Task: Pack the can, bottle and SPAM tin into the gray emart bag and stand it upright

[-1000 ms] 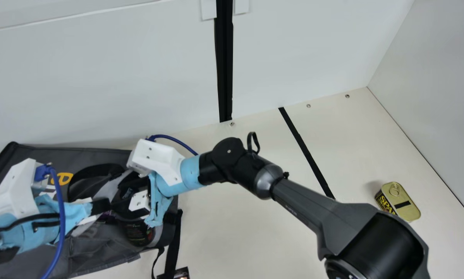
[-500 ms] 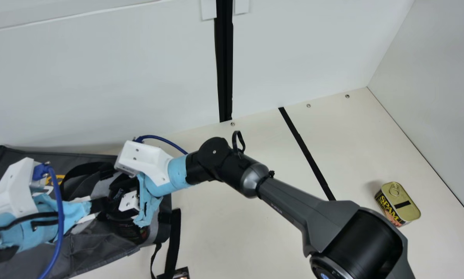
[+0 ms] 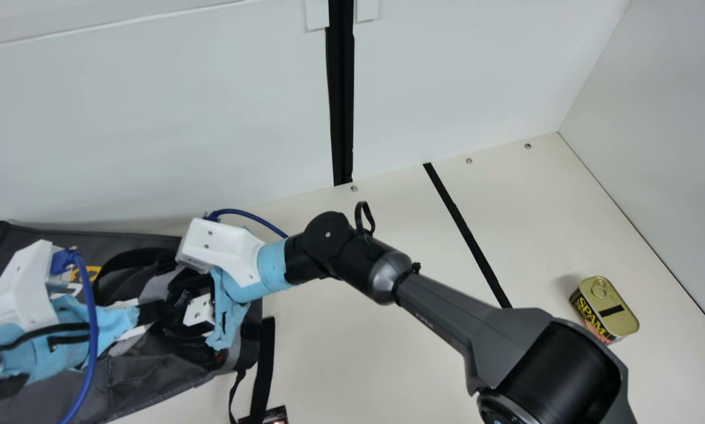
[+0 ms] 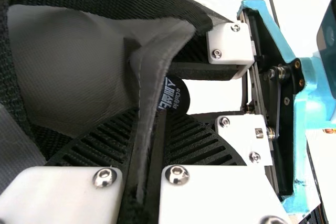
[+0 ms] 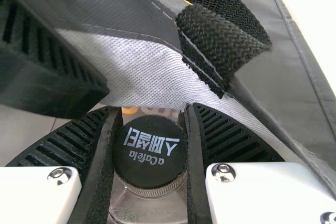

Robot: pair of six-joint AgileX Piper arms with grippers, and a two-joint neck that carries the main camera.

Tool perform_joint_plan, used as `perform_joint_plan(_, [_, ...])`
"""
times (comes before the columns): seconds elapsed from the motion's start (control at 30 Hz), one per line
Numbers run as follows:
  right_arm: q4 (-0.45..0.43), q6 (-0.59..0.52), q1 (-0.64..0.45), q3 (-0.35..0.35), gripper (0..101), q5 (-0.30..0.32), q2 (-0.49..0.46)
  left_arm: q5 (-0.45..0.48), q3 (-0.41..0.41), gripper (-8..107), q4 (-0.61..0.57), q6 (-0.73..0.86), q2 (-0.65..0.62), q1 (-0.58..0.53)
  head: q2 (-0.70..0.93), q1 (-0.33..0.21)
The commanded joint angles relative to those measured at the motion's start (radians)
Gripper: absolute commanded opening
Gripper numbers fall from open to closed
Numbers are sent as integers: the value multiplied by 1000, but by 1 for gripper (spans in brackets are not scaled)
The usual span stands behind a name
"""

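The gray bag [image 3: 146,377] lies on its side at the main view's left. My left gripper [image 3: 152,312] is over it; in the left wrist view my left gripper [image 4: 149,129] is shut on the bag's opening edge [image 4: 160,56]. My right gripper [image 3: 199,310] is at the bag's mouth. In the right wrist view my right gripper [image 5: 150,135] is shut on the bottle, around its black cap [image 5: 150,150], close beside the bag's pale lining [image 5: 142,72]. How deep the bottle sits in the bag is hidden. The SPAM tin [image 3: 605,309] stands at the right.
A dark strap [image 3: 264,371] hangs off the bag's right side onto the table [image 3: 352,353]. Beside its lower end, a small dark object [image 3: 276,415] is cut by the bottom edge. My right arm crosses the middle; white walls stand behind and at the right.
My right gripper has moved left along with the bottle, then slightly back right. The bag's right part and upper edge have shifted left. My left gripper has barely moved.
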Motion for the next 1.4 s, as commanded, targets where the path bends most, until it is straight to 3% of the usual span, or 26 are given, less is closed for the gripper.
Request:
perform_joint_plan(0.0, [-4,-2,-4,3,43,13,-2,0,0,-8,0,0,0,0,-1,-23])
perform_joint_plan(0.53, [0,-25,-45,28,95,85,-55,2,0,-8,0,0,0,0,-1,-23])
perform_joint_plan(1.37, [5,-44,-168,117,95,217,-213,2,0,-8,0,0,0,0,-1,-23])
